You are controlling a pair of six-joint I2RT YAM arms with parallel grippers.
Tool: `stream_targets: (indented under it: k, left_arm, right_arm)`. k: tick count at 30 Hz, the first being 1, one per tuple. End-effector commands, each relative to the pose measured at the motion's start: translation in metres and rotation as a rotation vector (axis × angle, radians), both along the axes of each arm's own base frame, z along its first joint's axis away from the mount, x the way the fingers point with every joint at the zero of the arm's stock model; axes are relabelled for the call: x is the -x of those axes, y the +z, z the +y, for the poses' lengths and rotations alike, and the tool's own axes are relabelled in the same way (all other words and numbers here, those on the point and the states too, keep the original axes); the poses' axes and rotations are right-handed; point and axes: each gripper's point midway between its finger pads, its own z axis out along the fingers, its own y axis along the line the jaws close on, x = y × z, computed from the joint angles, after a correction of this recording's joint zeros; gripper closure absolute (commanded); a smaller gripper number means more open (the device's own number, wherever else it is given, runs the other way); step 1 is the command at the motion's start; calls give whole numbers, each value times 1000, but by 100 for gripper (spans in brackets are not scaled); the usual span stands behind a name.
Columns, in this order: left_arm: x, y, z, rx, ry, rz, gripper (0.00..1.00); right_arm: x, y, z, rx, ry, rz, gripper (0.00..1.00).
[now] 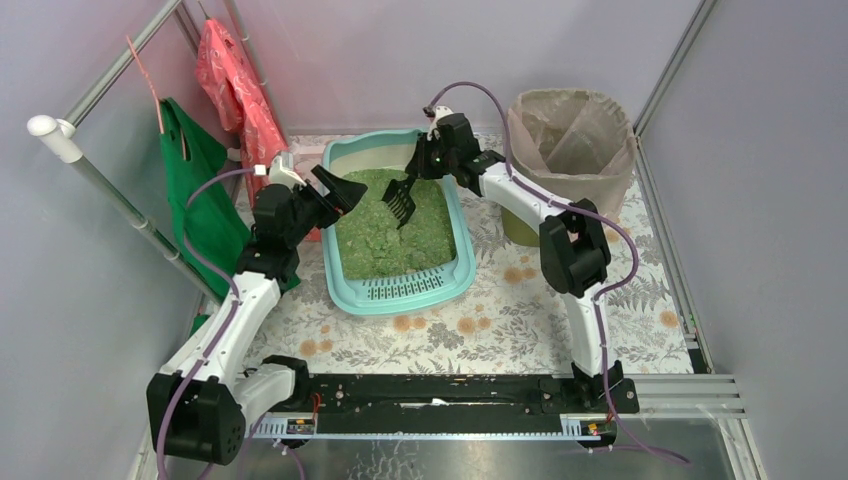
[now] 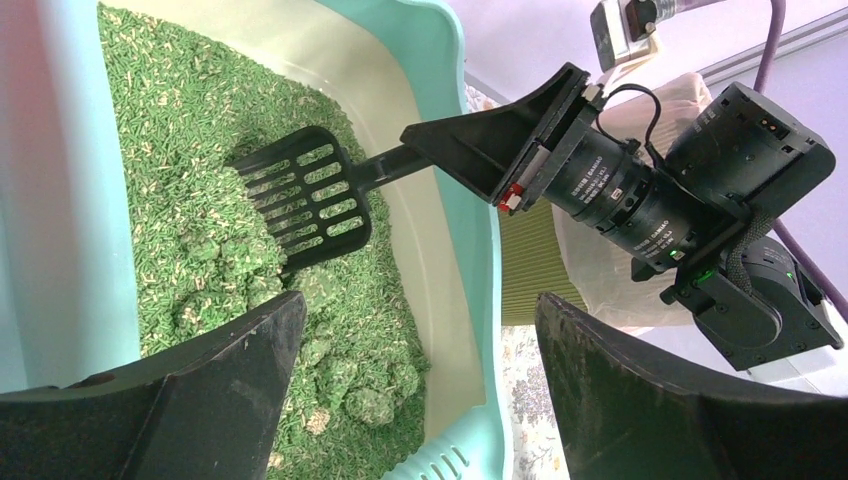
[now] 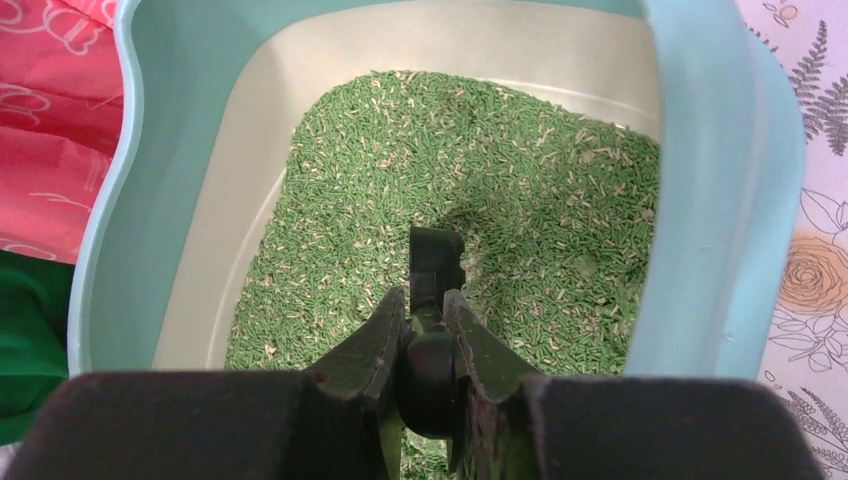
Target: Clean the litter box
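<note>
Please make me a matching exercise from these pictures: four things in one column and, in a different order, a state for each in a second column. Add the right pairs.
1. scoop
2. left gripper
3. bin
4. litter box

A. lined with a beige bag
B. open, holding nothing
C. held by the right gripper
D. filled with green granules

Pairs: 1-C, 2-B, 3-A, 4-D
</note>
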Motion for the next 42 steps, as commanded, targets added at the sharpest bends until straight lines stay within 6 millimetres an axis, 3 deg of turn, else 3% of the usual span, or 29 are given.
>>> stream_targets:
  k: [1,16,19,27,35,42]
  left_arm:
    - [-5,-2,4,15,5,-10,8]
    - [-7,-8,1,55,-18,10,8]
    - [-8,-10,1,56,-18,12,8]
    - [-9,-11,1,62,-21,14,8]
    - [-9,-12,0,76,-27,12,9]
    - [-7,-14,0,73,-30,15,9]
  right_arm:
    - [28,12,9,-74,84,77,100]
    - [55,-20,31,-160,168,221,100]
    - [58,-17,36,-170,183,226,100]
    - [58,14,31,-144,194,169,100]
    - [75,19,43,-52,228,128,100]
    - [85,-7,51,-84,250,228,100]
